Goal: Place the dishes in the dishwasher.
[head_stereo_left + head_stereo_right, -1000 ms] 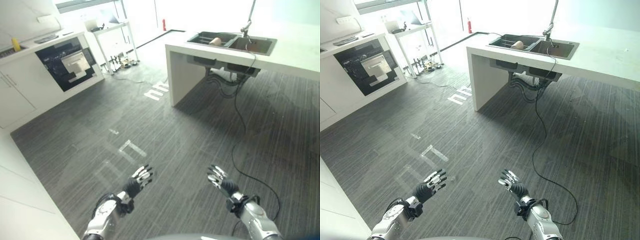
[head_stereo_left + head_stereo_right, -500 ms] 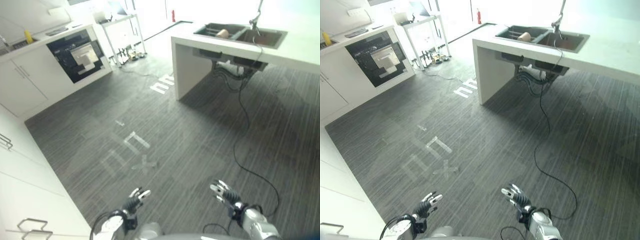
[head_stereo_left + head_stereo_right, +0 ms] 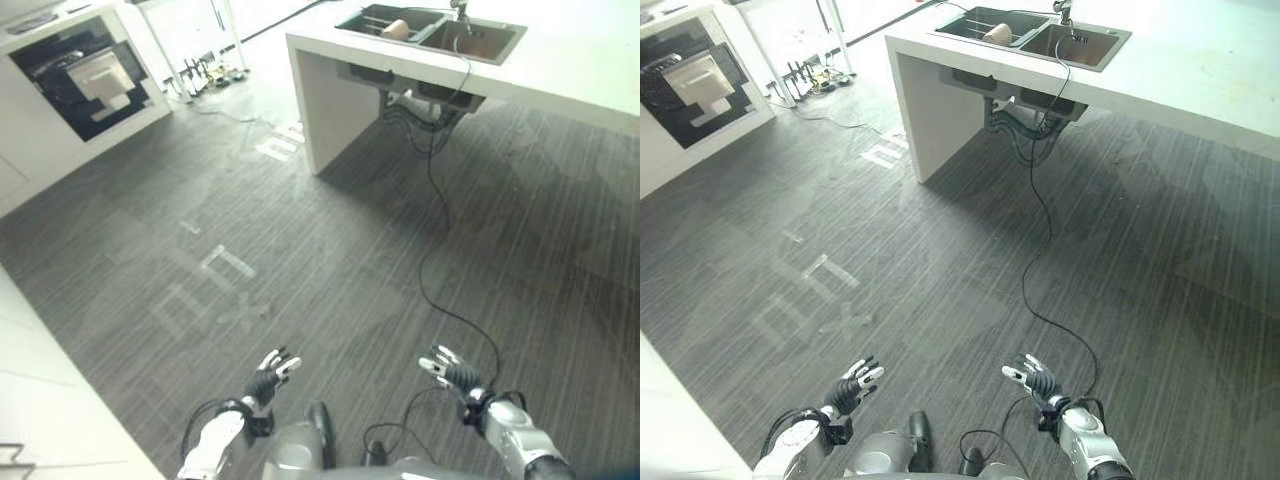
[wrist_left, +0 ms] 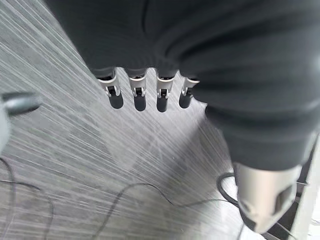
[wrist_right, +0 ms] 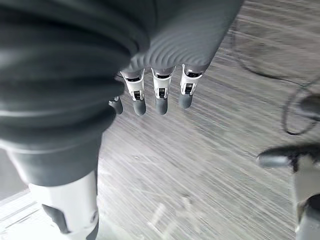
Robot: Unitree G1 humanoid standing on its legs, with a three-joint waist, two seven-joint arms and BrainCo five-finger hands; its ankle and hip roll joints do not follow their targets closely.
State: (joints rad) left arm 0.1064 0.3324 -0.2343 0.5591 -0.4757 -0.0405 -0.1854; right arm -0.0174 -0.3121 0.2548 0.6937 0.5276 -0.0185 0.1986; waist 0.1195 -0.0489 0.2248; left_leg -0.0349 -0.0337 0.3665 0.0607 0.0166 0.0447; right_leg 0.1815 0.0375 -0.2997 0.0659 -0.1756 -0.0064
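Note:
A tan cup-like dish [image 3: 397, 28] lies in the left basin of a steel double sink [image 3: 487, 40], set in a white island counter [image 3: 560, 75] far ahead. A dark-fronted built-in appliance [image 3: 78, 75] sits in the white cabinets at the far left. My left hand [image 3: 268, 373] and right hand [image 3: 448, 372] hang low over the grey floor, far from the sink. In the wrist views the left hand's fingers [image 4: 139, 95] and the right hand's fingers [image 5: 161, 97] are straight and hold nothing.
Pale tape marks [image 3: 212, 292] lie on the grey striped floor between me and the island. A white thin-legged table [image 3: 190, 35] stands beside the appliance. A white cabinet front [image 3: 35, 400] runs along my near left.
The whole picture has shifted, so the camera has moved; the island and sink now stand further left. Both hands stay open and empty and are lower than 1.0 s ago.

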